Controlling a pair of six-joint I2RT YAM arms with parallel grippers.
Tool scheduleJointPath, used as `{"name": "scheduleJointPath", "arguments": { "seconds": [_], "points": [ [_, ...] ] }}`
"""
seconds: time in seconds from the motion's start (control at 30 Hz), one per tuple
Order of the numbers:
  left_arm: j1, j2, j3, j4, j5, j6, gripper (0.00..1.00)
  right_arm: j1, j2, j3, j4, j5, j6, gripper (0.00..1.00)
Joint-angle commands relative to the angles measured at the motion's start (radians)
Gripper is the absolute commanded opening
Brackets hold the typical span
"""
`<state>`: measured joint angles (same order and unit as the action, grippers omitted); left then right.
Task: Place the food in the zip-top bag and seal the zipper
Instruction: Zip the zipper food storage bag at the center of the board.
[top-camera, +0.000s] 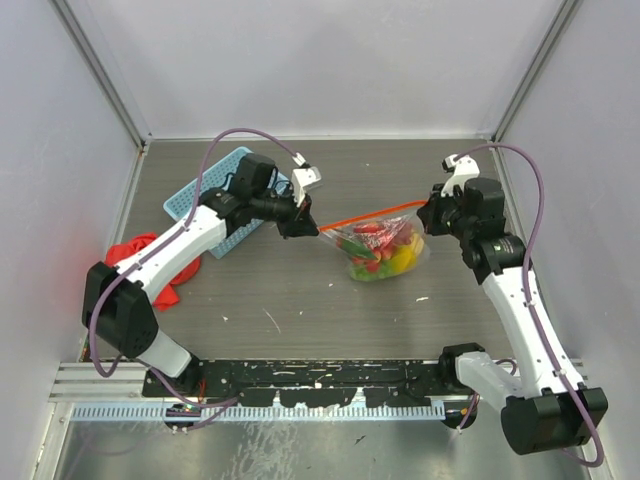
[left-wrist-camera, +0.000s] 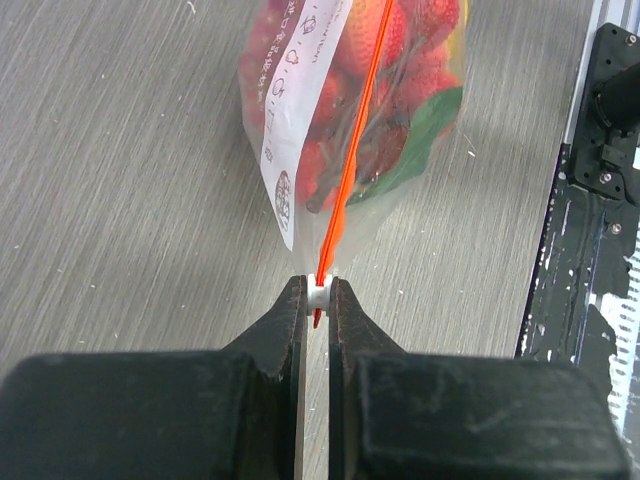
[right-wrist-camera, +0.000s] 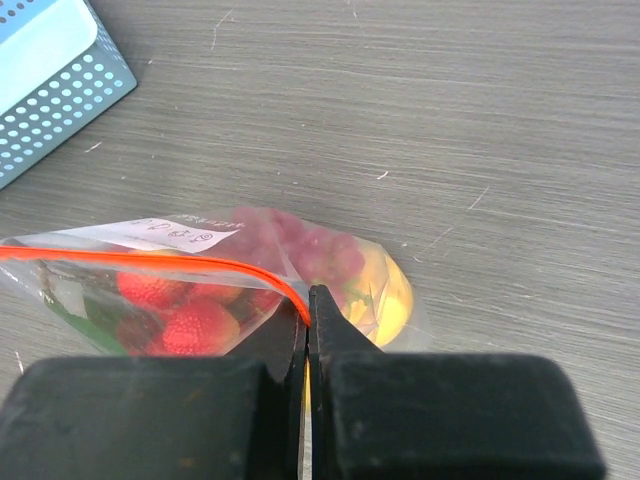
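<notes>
Grey table (top-camera: 300, 300): left hand (left-wrist-camera: 319, 292) and right hand (right-wrist-camera: 307, 300) pinched tight on zipper (top-camera: 372, 214) ends.

Counter (top-camera: 300, 310) in front of the zip-top bag (top-camera: 385, 252) is open down to the arm bases (top-camera: 470, 368), same for the strip behind it up to the back wall (top-camera: 320, 70). Mid-counter is barred by the zipper (top-camera: 365, 217), pulled taut between left pincer (top-camera: 311, 228) and right pincer (top-camera: 426, 213) (both clamped on its ends, bag below). Left side is tight: blue basket (top-camera: 205, 195) under the left arm (top-camera: 185, 243), red cloth (top-camera: 132, 250) by the side wall.
</notes>
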<state>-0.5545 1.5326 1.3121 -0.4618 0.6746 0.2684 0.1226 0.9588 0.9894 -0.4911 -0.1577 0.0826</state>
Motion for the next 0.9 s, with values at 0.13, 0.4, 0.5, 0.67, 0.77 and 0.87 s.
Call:
{"name": "scheduleJointPath", "arguments": {
  "seconds": [0.13,0.4,0.5,0.67,0.77,0.87],
  "points": [
    [0.037,0.131,0.091,-0.011,-0.051,-0.157,0.00,-0.042,0.180,0.047,0.189,-0.034,0.077,0.01],
    [0.037,0.357,0.249,-0.045,-0.201,-0.324,0.02,-0.042,0.484,0.094,0.392,-0.030,0.143,0.05],
    [0.036,0.422,0.290,-0.079,-0.249,-0.351,0.06,-0.044,0.604,0.151,0.414,-0.074,0.163,0.12],
    [0.037,0.416,0.264,-0.042,-0.326,-0.374,0.14,-0.051,0.647,0.164,0.479,-0.116,0.204,0.33],
    [0.037,0.391,0.251,-0.025,-0.357,-0.417,0.22,-0.058,0.631,0.157,0.482,-0.136,0.212,0.51],
    [0.038,0.329,0.214,0.026,-0.401,-0.456,0.37,-0.063,0.571,0.126,0.482,-0.146,0.219,0.63]
  ]
}}
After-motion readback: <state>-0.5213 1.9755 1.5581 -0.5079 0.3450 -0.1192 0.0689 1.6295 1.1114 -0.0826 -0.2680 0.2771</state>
